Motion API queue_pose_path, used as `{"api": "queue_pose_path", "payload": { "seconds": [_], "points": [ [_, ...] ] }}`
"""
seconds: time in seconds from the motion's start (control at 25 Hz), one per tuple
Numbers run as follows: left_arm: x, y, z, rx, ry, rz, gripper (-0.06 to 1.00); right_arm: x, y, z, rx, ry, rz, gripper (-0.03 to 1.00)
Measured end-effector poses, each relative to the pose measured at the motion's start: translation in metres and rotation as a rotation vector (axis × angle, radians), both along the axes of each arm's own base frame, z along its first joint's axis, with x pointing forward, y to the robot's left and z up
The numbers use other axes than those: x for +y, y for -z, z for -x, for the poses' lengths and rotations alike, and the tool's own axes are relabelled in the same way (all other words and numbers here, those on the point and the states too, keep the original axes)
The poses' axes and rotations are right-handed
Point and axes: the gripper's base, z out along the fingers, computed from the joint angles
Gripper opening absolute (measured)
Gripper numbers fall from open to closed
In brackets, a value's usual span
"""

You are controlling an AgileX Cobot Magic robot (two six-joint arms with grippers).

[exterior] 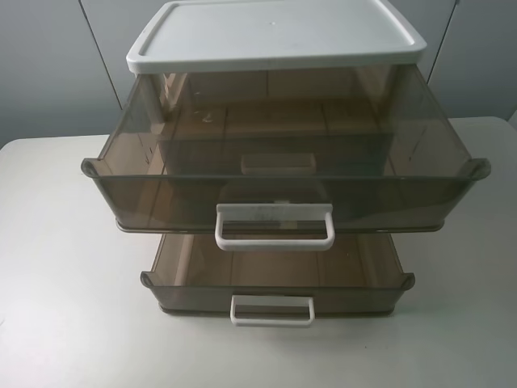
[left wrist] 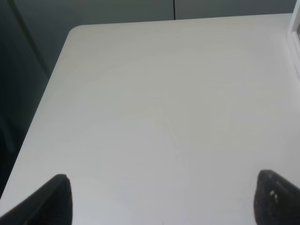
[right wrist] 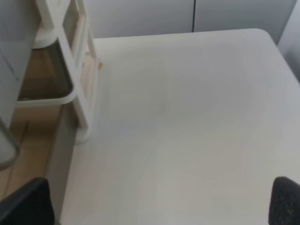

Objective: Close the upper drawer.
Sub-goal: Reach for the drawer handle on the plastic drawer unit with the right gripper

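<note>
The upper drawer [exterior: 161, 190] is smoky-brown translucent plastic with a wide white loop handle [exterior: 275, 240]. It stands pulled far out of the white-topped cabinet [exterior: 275, 36] at the middle of the exterior view. Neither gripper shows in the exterior view. In the left wrist view my left gripper [left wrist: 164, 206] is open over bare table, with only its dark fingertips [left wrist: 51, 201] showing. In the right wrist view my right gripper [right wrist: 154, 206] is open, with its fingertips [right wrist: 286, 199] wide apart and the cabinet's white frame [right wrist: 75, 70] ahead and to one side.
A shallower brown drawer [exterior: 275, 279] with a narrower white handle [exterior: 272, 311] is pulled out below the upper one. A small white handle [exterior: 277, 164] shows through the upper drawer. The white table [exterior: 56, 283] spreads on both sides of the cabinet. The cabinet's edge [left wrist: 295, 37] shows in the left wrist view.
</note>
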Motion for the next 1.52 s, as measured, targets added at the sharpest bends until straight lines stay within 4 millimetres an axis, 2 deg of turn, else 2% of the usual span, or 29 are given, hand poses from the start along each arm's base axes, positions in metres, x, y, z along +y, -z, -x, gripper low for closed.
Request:
{"api": "queue_pose_path", "payload": {
  "seconds": [0.48, 0.68, 0.76, 0.92, 1.12, 1.32, 1.52],
  "points": [
    [0.000, 0.000, 0.000, 0.000, 0.000, 0.000, 0.74, 0.002, 0.000, 0.001, 0.012, -0.014, -0.009, 0.70],
    [0.000, 0.000, 0.000, 0.000, 0.000, 0.000, 0.74, 0.000, -0.019, 0.011, -0.008, 0.001, 0.021, 0.70],
    [0.000, 0.000, 0.000, 0.000, 0.000, 0.000, 0.74, -0.003, -0.027, 0.008, 0.041, 0.011, 0.061, 0.70],
    [0.000, 0.000, 0.000, 0.000, 0.000, 0.000, 0.74, -0.009, -0.043, -0.018, 0.160, -0.038, 0.116, 0.70],
    [0.000, 0.000, 0.000, 0.000, 0.000, 0.000, 0.74, -0.010, -0.065, -0.065, 0.279, -0.135, 0.232, 0.70],
    [0.000, 0.000, 0.000, 0.000, 0.000, 0.000, 0.74, 0.016, -0.090, -0.106, 0.256, -0.349, 0.259, 0.70],
    [0.000, 0.000, 0.000, 0.000, 0.000, 0.000, 0.74, 0.058, -0.096, -0.136, 0.267, -0.608, 0.286, 0.70]
  ]
}}
